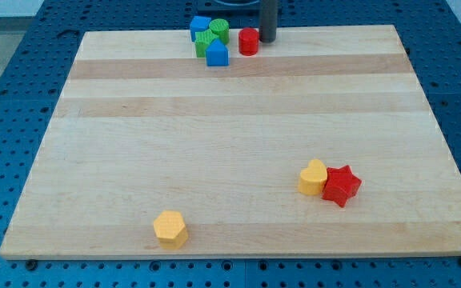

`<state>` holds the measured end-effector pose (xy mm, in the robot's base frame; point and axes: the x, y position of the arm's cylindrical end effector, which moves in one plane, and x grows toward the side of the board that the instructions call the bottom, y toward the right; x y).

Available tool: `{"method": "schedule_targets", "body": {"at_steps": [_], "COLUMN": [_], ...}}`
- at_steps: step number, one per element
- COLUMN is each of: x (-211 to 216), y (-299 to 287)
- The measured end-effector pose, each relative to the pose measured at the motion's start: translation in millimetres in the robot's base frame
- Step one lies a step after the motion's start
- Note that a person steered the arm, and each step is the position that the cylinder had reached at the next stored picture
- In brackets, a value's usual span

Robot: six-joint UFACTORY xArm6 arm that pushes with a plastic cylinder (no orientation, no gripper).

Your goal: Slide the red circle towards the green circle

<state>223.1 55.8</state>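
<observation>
The red circle [249, 41] stands near the board's top edge, a little right of the green circle [219, 32], with a small gap between them. My tip [267, 40] is just to the right of the red circle, touching it or nearly so. The rod rises out of the view's top. A green block [206, 43], a blue block [200, 27] and another blue block [217, 54] cluster around the green circle on its left and below it.
The wooden board [230, 136] lies on a blue pegboard table. A yellow heart [313, 177] touches a red star [342, 185] at the lower right. A yellow hexagon [170, 229] sits near the bottom edge.
</observation>
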Motion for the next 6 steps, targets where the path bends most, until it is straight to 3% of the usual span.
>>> {"method": "schedule_targets", "body": {"at_steps": [6], "x": [12.2], "y": [-38.9]}}
